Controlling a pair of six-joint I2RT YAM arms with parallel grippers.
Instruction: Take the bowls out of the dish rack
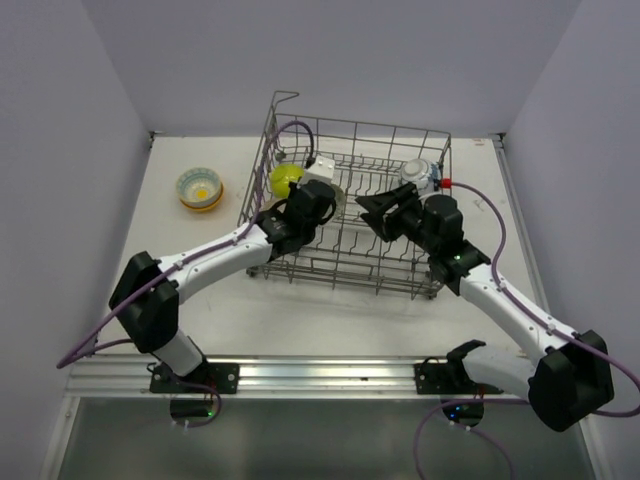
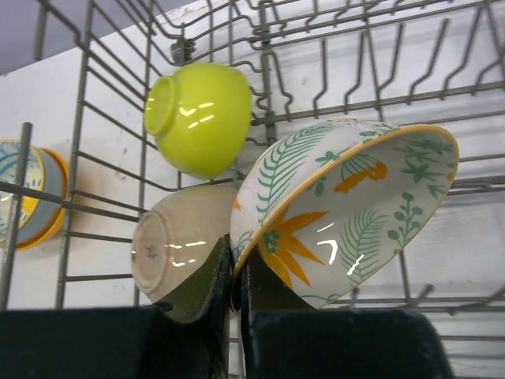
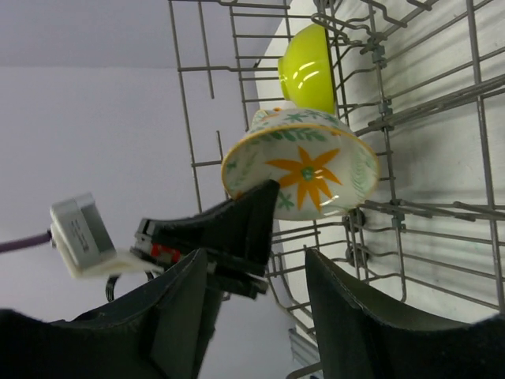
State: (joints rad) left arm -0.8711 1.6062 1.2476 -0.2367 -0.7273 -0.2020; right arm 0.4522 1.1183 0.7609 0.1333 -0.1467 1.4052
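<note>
Robot lab cell: bare white table, plain lavender walls.

- The dish rack stands in the middle of the table, in front of both arms.
- On the table to the left of the rack, apart from it, you have a stack of bowls.
- In the far-left corner of the rack the corner bowl lies on its side.
- Just before it, nearer to your left arm, the second bowl also lies on its side.
- To the right of these two, the middle bowl is tilted, with its rim between the fingers of the left gripper.
- The right gripper is above the rack, to the right of the middle bowl and near it.
- Behind the right gripper, at the far-right side of the rack, sits the far-right bowl.
</note>
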